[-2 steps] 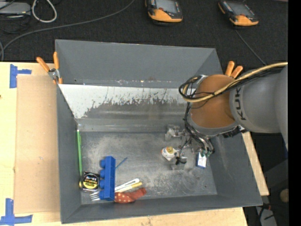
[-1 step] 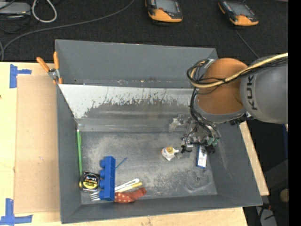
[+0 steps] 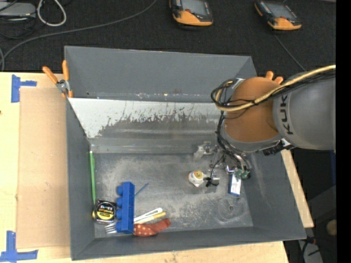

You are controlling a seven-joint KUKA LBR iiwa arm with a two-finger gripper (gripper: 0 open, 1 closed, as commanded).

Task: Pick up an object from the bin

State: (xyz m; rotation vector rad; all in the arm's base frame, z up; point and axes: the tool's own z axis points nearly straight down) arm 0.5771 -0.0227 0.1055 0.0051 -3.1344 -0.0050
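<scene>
While beside gripper, round whitish object

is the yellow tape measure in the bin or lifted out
In the bin: the tape measure lies on its floor at lower left, against a blue bar.

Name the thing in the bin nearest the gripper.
The small white round thing, just beside the gripper; the blue block, tape measure and red piece lie clustered in the bin's lower-left corner.

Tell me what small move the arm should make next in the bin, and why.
Probably ease the gripper slightly toward the small white round object on the bin floor: it lies right beside the gripper, apart from the heap in the view's lower left corner.
</scene>
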